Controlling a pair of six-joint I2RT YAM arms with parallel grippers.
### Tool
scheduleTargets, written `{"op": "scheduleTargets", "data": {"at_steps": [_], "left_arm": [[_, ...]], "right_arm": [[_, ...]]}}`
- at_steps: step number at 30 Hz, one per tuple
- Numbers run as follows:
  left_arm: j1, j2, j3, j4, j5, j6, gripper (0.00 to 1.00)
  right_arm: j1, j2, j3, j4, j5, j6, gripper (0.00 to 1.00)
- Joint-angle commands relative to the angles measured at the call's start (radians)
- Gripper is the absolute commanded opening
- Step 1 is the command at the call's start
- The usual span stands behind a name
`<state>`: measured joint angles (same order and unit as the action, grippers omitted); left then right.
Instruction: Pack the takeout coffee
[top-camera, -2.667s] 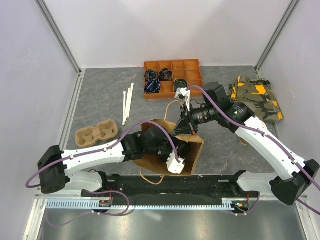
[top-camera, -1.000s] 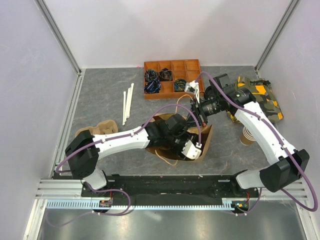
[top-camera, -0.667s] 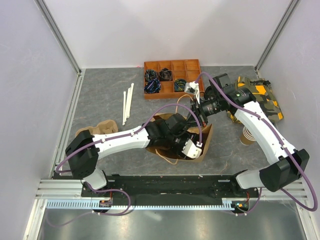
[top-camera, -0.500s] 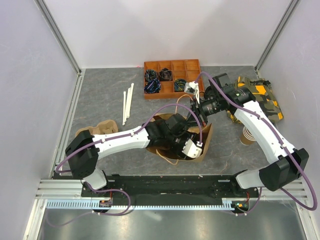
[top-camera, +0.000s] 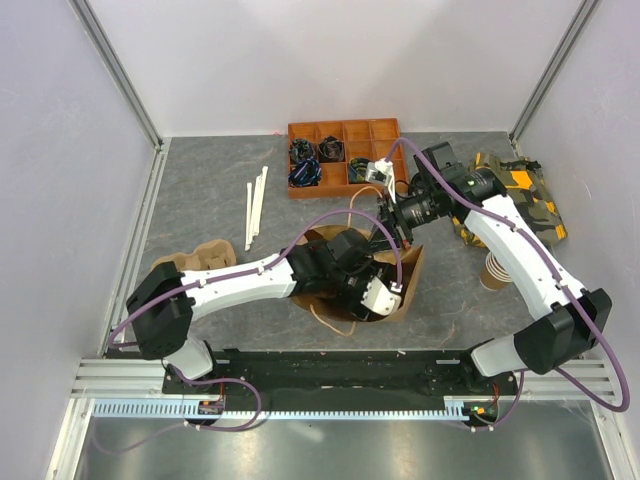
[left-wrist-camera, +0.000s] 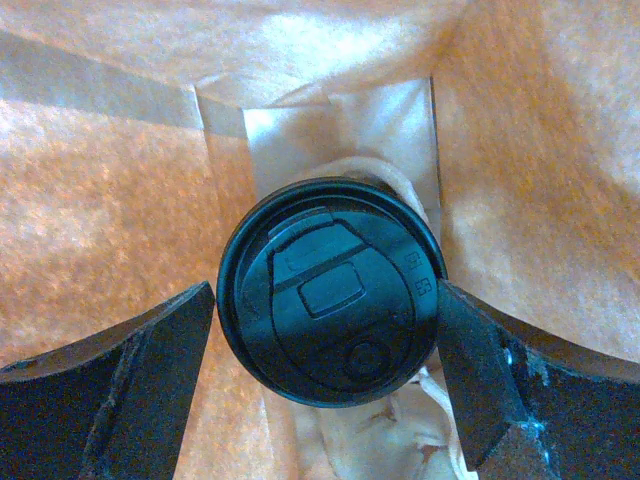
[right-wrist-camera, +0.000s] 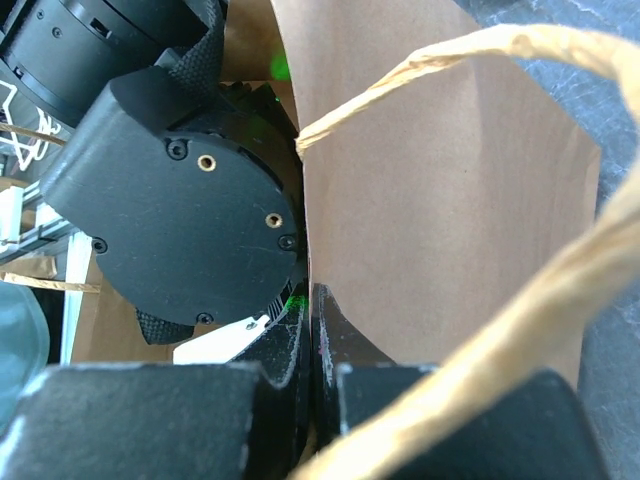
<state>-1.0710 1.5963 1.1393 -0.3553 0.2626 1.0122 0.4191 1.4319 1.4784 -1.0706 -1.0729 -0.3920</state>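
The takeout coffee stands inside the brown paper bag; only its round black lid shows, seen from above in the left wrist view. My left gripper is down in the bag and open. Its black fingers flank the lid on both sides, with a thin gap showing on the left. My right gripper is shut on the bag's upper edge and holds the mouth apart; in the top view this right gripper sits at the bag's far rim. The cup's tan body is hidden.
A twisted paper handle arcs over the right gripper. An orange compartment tray stands behind the bag, a camouflage pouch at the right, a stack of tan cups beside the right arm, a cardboard cup carrier and white sticks at the left.
Since the earliest frame the bag and both arms have shifted right, with the left arm deeper in the bag. Over the last second the right gripper has edged back with the bag's rim.
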Motion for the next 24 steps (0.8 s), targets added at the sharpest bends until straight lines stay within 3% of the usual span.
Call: {"op": "scheduleTargets", "data": {"at_steps": [1,12,24], "left_arm": [[0.019,-0.021,-0.024,-0.042,-0.072,-0.018,0.97],[0.019,-0.029,-0.013,-0.074,-0.053,-0.011,0.97],[0.019,-0.041,0.022,-0.076,-0.059,-0.003,0.98]], "right_arm": [[0.001,0.015,0.040,-0.022,-0.006,-0.011,0.00],[-0.006,0.006,0.132,0.038,0.043,0.024,0.00],[-0.006,0.001,0.080,0.041,0.087,0.002,0.00]]}}
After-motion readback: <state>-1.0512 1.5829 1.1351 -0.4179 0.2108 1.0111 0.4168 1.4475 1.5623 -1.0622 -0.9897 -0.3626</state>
